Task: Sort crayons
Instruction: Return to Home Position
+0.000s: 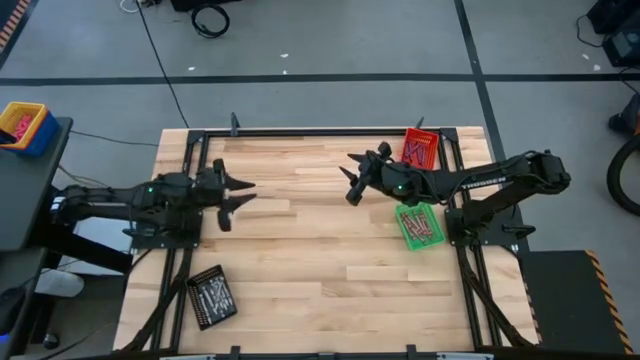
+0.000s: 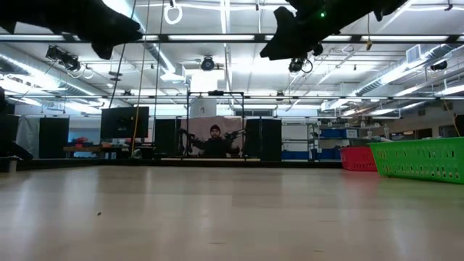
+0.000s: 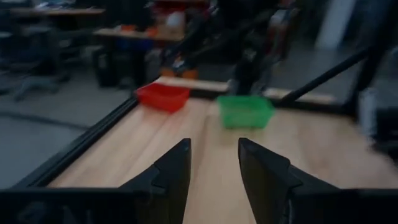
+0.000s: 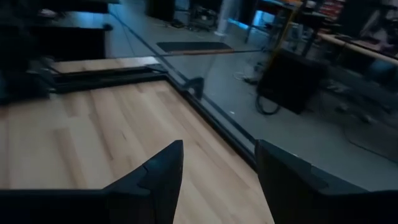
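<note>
Currently left tool (image 1: pixel 240 200) & right tool (image 1: pixel 352 178) are part open, holding nothing, above table (image 1: pixel 320 260), well apart, inside its edges.

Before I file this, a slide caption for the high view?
Left hand and right hand open above the table; crayons lie in red tray, green tray, black tray.
</note>
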`<state>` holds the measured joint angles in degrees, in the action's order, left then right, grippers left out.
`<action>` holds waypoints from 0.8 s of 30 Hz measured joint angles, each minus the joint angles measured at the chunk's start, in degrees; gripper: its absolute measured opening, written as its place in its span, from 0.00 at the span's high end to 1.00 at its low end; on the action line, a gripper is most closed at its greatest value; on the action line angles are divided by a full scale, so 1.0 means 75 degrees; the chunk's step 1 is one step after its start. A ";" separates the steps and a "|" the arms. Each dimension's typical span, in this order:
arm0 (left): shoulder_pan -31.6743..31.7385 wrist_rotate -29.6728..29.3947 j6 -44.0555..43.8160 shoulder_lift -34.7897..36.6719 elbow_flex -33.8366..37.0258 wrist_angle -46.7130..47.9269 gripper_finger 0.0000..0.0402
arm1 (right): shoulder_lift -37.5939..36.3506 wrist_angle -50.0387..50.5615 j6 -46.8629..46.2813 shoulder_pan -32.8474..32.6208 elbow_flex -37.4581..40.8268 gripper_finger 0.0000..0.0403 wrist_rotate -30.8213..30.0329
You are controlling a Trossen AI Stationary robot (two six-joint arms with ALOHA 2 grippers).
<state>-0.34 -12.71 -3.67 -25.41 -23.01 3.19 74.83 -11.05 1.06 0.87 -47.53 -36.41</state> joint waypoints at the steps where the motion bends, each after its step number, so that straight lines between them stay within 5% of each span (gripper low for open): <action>1: -0.0045 0.0160 -0.0078 0.0226 0.0170 -0.0182 0.64 | 0.0000 -0.0083 0.0000 -0.0001 0.0024 0.50 0.0118; 9: -0.0674 0.0936 -0.0012 0.1637 0.0855 -0.0341 0.64 | 0.0000 -0.0297 -0.0003 -0.0030 0.0059 0.50 0.0814; 19: -0.1021 0.0936 0.0586 0.2711 0.1021 0.0088 0.64 | 0.0583 -0.1826 0.0476 -0.0222 0.0508 0.50 0.3570; 24: -0.1117 0.0939 0.0518 0.3073 0.1026 0.0591 0.64 | 0.0088 -0.1625 0.0488 -0.0222 0.0601 0.50 0.3649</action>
<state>-8.71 -5.67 0.21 -2.36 -15.31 7.62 75.49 -23.24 4.72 -0.80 -43.03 -9.04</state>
